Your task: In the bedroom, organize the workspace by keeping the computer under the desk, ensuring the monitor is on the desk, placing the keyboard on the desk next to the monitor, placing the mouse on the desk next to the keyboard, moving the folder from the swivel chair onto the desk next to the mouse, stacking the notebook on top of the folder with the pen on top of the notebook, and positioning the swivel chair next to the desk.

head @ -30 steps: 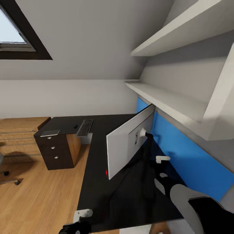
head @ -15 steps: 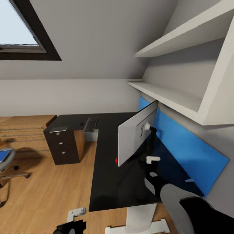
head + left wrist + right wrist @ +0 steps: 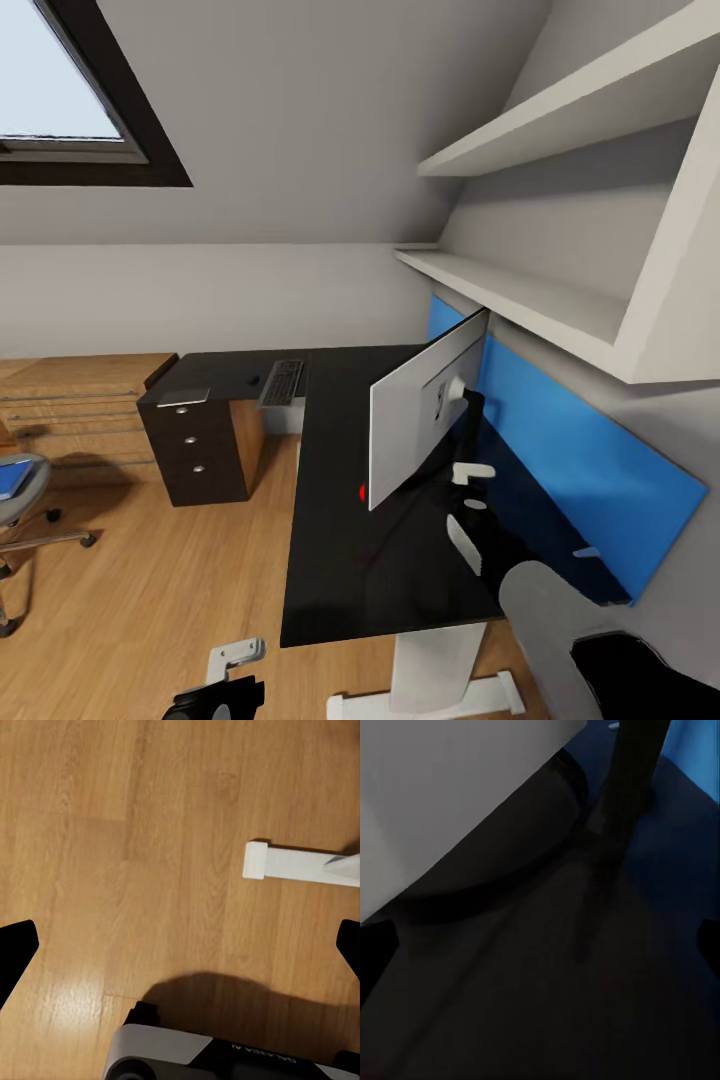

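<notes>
Monitor (image 3: 425, 415) sits on the surface (image 3: 340, 560), keyboard (image 3: 283, 382) far off, folder (image 3: 10, 482) on chair (image 3: 25, 490), both jaws open, empty.

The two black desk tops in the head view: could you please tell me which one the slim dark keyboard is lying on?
The slim dark keyboard lies on the far black cabinet desk with round silver drawer knobs, not the near glossy black desk with white legs, blue back panel and the monitor.
</notes>
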